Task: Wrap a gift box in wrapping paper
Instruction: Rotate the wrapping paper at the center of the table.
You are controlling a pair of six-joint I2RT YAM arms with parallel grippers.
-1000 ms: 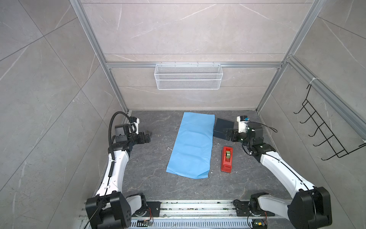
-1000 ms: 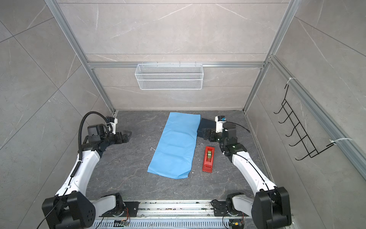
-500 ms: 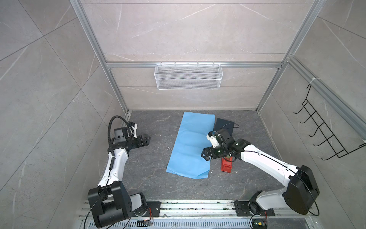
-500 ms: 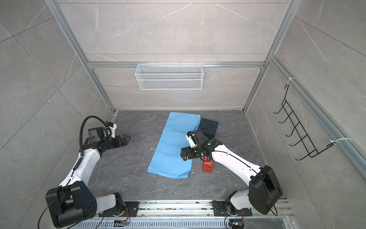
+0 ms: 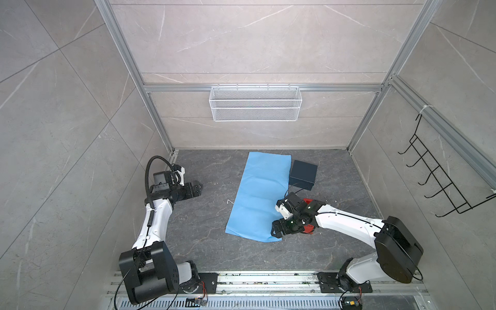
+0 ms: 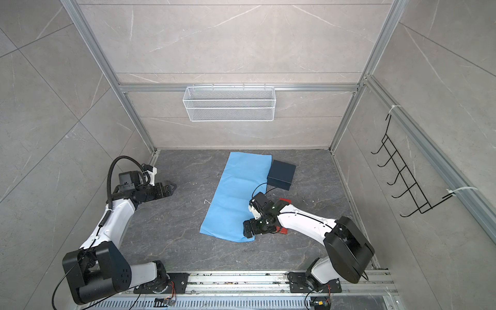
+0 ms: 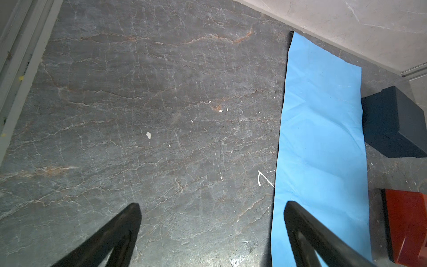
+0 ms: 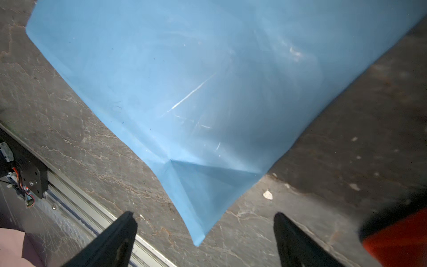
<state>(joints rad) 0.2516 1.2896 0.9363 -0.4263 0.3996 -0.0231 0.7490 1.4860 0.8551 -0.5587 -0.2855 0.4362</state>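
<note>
Covering red tape dispenser, right arm, gift box seemingly touching wrapping paper

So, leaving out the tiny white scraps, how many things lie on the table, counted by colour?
Light blue: 1, the wrapping paper
Dark navy: 1, the gift box
Red: 1, the tape dispenser
Total: 3
</note>
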